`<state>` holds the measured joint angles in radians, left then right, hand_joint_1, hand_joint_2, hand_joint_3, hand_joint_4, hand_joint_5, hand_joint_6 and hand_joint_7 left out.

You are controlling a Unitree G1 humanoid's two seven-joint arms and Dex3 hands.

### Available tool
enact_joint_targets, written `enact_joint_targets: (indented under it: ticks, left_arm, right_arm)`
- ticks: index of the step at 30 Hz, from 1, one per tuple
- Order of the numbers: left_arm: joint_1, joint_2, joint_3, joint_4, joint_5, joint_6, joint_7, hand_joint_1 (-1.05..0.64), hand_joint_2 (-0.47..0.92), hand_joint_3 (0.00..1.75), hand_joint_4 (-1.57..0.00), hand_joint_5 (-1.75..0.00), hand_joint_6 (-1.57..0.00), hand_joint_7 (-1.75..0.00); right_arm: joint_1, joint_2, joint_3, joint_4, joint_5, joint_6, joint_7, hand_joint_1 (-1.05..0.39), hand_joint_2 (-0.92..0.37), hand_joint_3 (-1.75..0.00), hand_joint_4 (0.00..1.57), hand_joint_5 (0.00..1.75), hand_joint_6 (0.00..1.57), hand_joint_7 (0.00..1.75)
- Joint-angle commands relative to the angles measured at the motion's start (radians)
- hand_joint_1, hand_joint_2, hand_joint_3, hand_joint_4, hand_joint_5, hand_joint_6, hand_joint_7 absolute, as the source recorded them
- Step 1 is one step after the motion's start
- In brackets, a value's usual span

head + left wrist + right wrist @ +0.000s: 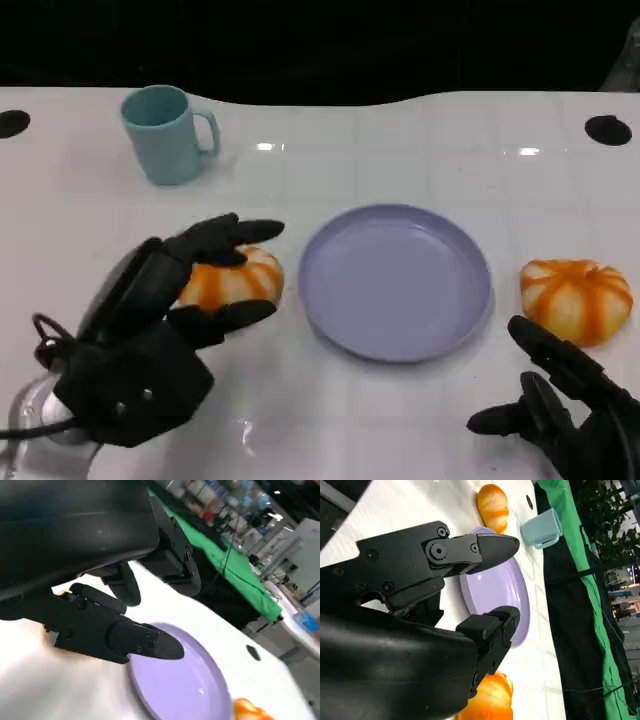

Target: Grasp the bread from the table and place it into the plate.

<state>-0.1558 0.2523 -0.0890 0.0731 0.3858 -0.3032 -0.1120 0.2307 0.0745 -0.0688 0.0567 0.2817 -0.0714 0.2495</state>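
White glossy tabletop (400,420) against a dark background. At far left, a teal mug (165,134) stands well behind the action. The left hand (150,330) reaches over the left bread (232,278), its fingers (225,238) spread, still well above the roll and not yet closed on it. The lilac plate (396,282) lies just beside this bread, bare. A second bread (577,299) rests near the plate's right rim. The right hand (565,405) hovers near it, fingers apart, holding nothing. Step in hand, by judgement: reaching for the bread. Next: close, lift, carry rightward over the rim, release.
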Motion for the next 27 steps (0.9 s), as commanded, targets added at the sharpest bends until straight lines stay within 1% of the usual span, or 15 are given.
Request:
enact_joint_targets:
  ticks: [1,2,3,4,5,6,7,9,10,11,14,18,25,27]
  left_arm:
    - [-0.043,0.075,-0.036,0.038,0.132,-0.034,0.063,-0.44,0.82,0.0,-0.08,-0.64,-0.42,-0.04]
    - [-0.058,0.096,-0.055,0.036,0.176,-0.02,0.053,-0.44,0.82,0.0,-0.08,-0.63,-0.41,-0.03]
    - [-0.068,0.111,-0.069,0.034,0.208,-0.007,0.046,-0.42,0.79,0.0,-0.03,-0.54,-0.35,-0.02]
    - [-0.075,0.121,-0.079,0.032,0.231,0.002,0.041,-0.41,0.78,0.0,-0.02,-0.5,-0.33,-0.01]
    - [-0.089,0.14,-0.097,0.023,0.258,0.027,0.002,-0.41,0.77,0.0,-0.01,-0.48,-0.31,-0.01]
    - [-0.097,0.151,-0.108,0.016,0.271,0.046,-0.024,-0.38,0.78,0.0,0.0,-0.29,-0.24,-0.03]
    - [-0.102,0.159,-0.117,0.01,0.28,0.06,-0.043,-0.36,0.78,0.0,0.0,-0.22,-0.21,-0.03]
    - [-0.105,0.166,-0.126,0.003,0.282,0.076,-0.054,-0.36,0.78,0.0,0.0,-0.16,-0.19,-0.04]
    - [-0.125,0.177,-0.15,-0.004,0.313,0.11,-0.097,-0.36,0.78,0.0,0.0,-0.15,-0.19,-0.04]
    - [-0.145,0.183,-0.173,-0.006,0.343,0.145,-0.136,-0.33,0.76,0.0,0.0,-0.1,-0.18,-0.03]
    - [-0.195,0.18,-0.22,0.013,0.392,0.217,-0.209,-0.31,0.75,0.01,0.0,-0.06,-0.17,-0.02]
    - [-0.264,0.153,-0.272,0.093,0.434,0.284,-0.232,-0.29,0.77,0.01,-0.02,-0.06,-0.17,-0.01]
    - [-0.44,0.067,-0.348,0.486,0.43,0.259,-0.105,-0.31,0.75,0.0,-0.07,-0.08,-0.19,-0.01]
    - [-0.478,0.049,-0.366,0.574,0.429,0.25,-0.066,-0.34,0.75,0.0,-0.09,-0.08,-0.2,-0.01]
  right_arm:
    - [0.004,-0.003,-0.009,-0.016,0.009,0.002,-0.009,-0.75,-0.92,-0.28,0.89,0.88,1.2,0.03]
    - [0.005,-0.003,-0.009,-0.015,0.006,0.0,-0.01,-0.75,-0.92,-0.28,0.89,0.88,1.2,0.03]
    - [0.006,-0.003,-0.008,-0.014,0.004,-0.001,-0.01,-0.75,-0.92,-0.28,0.89,0.88,1.2,0.03]
    - [0.006,-0.003,-0.007,-0.014,0.002,-0.002,-0.01,-0.75,-0.92,-0.28,0.89,0.88,1.2,0.03]
    - [0.008,-0.003,-0.006,-0.017,0.001,-0.001,-0.012,-0.75,-0.92,-0.28,0.89,0.88,1.2,0.03]
    - [0.009,-0.003,-0.005,-0.02,0.0,0.001,-0.013,-0.75,-0.92,-0.28,0.89,0.87,1.2,0.02]
    - [0.01,-0.003,-0.004,-0.022,0.0,0.002,-0.014,-0.75,-0.92,-0.28,0.89,0.87,1.2,0.02]
    - [0.011,-0.003,-0.004,-0.023,0.0,0.003,-0.014,-0.75,-0.92,-0.28,0.89,0.87,1.2,0.02]
    - [0.012,-0.002,-0.003,-0.025,0.001,0.003,-0.013,-0.75,-0.92,-0.28,0.89,0.87,1.2,0.02]
    - [0.013,-0.001,-0.002,-0.027,0.0,0.0,-0.012,-0.75,-0.92,-0.28,0.89,0.87,1.19,0.02]
    - [0.018,0.001,-0.001,-0.036,0.001,0.003,-0.016,-0.74,-0.92,-0.28,0.89,0.87,1.2,0.02]
    - [0.021,-0.002,0.0,-0.039,-0.002,0.005,-0.015,-0.74,-0.92,-0.29,0.89,0.87,1.18,0.02]
    - [0.025,-0.005,0.0,-0.04,-0.005,0.001,-0.01,-0.75,-0.92,-0.3,0.88,0.88,1.18,0.02]
    - [0.026,-0.003,0.0,-0.04,-0.006,0.002,-0.013,-0.75,-0.92,-0.3,0.88,0.88,1.18,0.02]
